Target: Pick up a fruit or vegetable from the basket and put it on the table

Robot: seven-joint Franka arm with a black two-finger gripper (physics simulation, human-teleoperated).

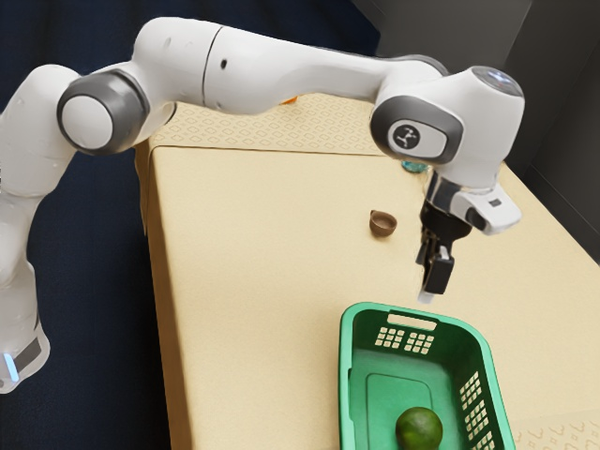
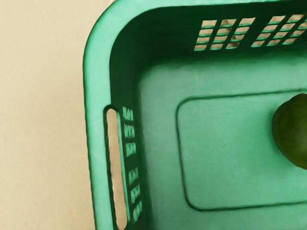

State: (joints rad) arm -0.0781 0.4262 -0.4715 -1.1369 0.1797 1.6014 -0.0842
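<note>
My gripper (image 1: 429, 292) hangs pointing down just beyond the handle end of the green basket (image 1: 349, 375), above the level of its rim; whether its fingers are apart cannot be told. A round dark green fruit or vegetable (image 1: 419, 429) lies on the basket floor, well away from the gripper. From the hand, the wrist view looks down on the basket (image 2: 98, 139) with its slotted handle, and the green fruit (image 2: 292, 129) is partly cut off at the picture's edge.
A small brown bowl (image 1: 382, 223) stands on the cream table (image 1: 253, 281), near the gripper. Behind the hand is a teal object (image 1: 413, 167), partly hidden. Farther back, a small orange thing (image 1: 289, 100) peeks out behind the arm.
</note>
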